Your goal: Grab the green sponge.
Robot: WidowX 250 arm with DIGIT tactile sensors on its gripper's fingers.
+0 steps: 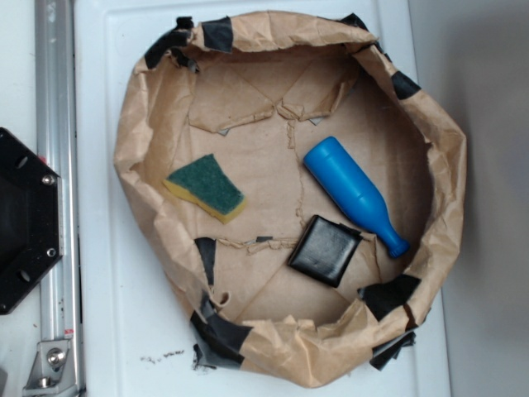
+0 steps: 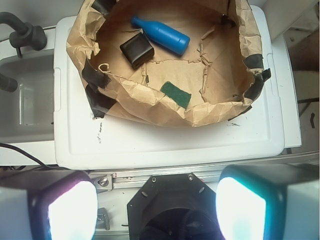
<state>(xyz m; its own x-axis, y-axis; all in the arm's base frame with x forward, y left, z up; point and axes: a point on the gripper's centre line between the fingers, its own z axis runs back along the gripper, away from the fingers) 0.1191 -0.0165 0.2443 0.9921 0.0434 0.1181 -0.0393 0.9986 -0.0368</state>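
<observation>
The green sponge (image 1: pixel 206 188), dark green on top with a yellow foam layer, lies flat on the left of a brown paper nest (image 1: pixel 149 223). In the wrist view only part of the green sponge (image 2: pixel 176 94) shows behind the nest's near wall. My gripper (image 2: pixel 156 212) is open and holds nothing, its two pale pads wide apart at the bottom of the wrist view. It hangs above the robot's black base, well short of the nest and the sponge. The gripper does not appear in the exterior view.
A blue bottle-shaped object (image 1: pixel 355 195) and a glossy black square box (image 1: pixel 325 250) lie on the nest's right side. The nest sits on a white lid (image 1: pixel 124 331). A metal rail (image 1: pixel 56 124) and the black base plate (image 1: pixel 25 219) are on the left.
</observation>
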